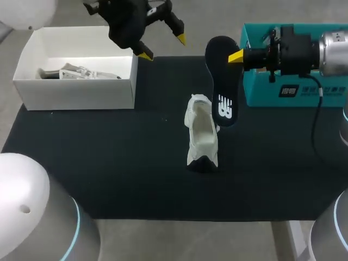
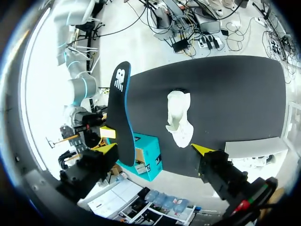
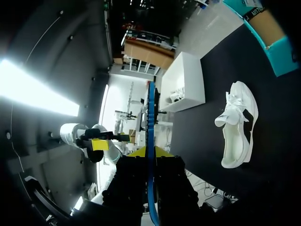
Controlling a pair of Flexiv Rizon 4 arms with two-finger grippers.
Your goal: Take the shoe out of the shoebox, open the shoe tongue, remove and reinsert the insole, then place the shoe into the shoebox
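A white shoe [image 1: 202, 136] lies on the black mat, its opening facing up; it also shows in the wrist views [image 2: 179, 117] [image 3: 237, 125]. My right gripper [image 1: 236, 56] is shut on the toe end of a black insole [image 1: 222, 81], which hangs in the air with its heel end beside the shoe. In the right wrist view the insole [image 3: 150, 136] stands edge-on between the fingers. My left gripper [image 1: 163, 46] hovers open and empty beside the white shoebox [image 1: 76, 92], near the back of the mat. From the left wrist view the insole [image 2: 120, 108] is ahead of the open fingers.
A second white shoe [image 1: 76, 72] lies inside the white shoebox [image 3: 186, 82] at the back left. A teal box [image 1: 261, 98] sits at the back right under my right arm, also seen as the teal box [image 2: 143, 157]. The black mat [image 1: 109, 163] covers the table.
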